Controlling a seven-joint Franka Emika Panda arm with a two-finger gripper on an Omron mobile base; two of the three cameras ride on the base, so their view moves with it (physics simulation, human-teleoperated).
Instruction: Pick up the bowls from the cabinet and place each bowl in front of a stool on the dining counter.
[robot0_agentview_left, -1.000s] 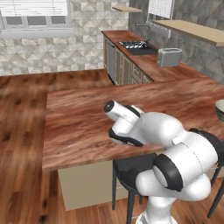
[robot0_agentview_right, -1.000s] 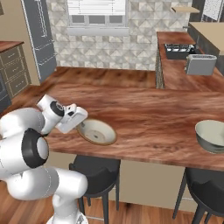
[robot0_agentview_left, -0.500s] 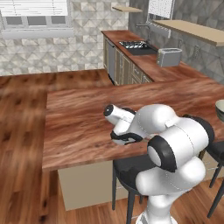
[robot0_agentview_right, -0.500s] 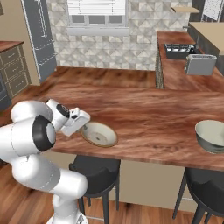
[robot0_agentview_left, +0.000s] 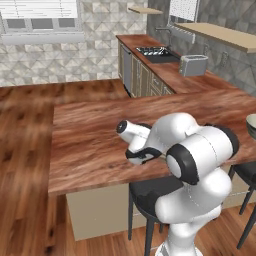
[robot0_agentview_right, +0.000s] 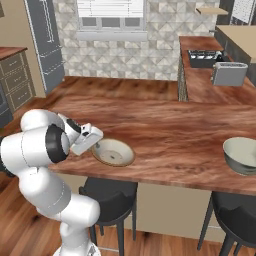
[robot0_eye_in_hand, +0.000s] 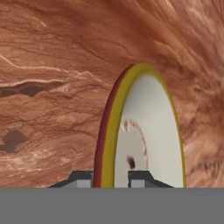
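Observation:
The wide shallow cream bowl (robot0_agentview_right: 114, 152) with a brownish rim rests on the dining counter (robot0_agentview_right: 165, 130) near its front edge, above a black stool (robot0_agentview_right: 107, 192). My gripper (robot0_agentview_right: 92, 142) is shut on the bowl's left rim. In the hand view the rim (robot0_eye_in_hand: 109, 131) runs between the two fingertips (robot0_eye_in_hand: 81, 177) of the gripper (robot0_eye_in_hand: 111, 177), over the wood grain of the counter (robot0_eye_in_hand: 52, 87). The deep grey-green bowl (robot0_agentview_right: 242, 155) stands at the counter's right end, over another stool (robot0_agentview_right: 235, 212). In the left base view my arm hides the cream bowl. The cabinet is out of view.
A silver toaster (robot0_agentview_right: 228, 74) and a cooktop (robot0_agentview_left: 155, 51) sit on the back counter with doors. A grey fridge (robot0_agentview_right: 45, 45) stands at the far left. The dining counter's front edge (robot0_agentview_left: 100, 182) runs just below the hand.
The arm's elbow has swung up and over the counter edge. The hand and the cream bowl have stayed almost where they were.

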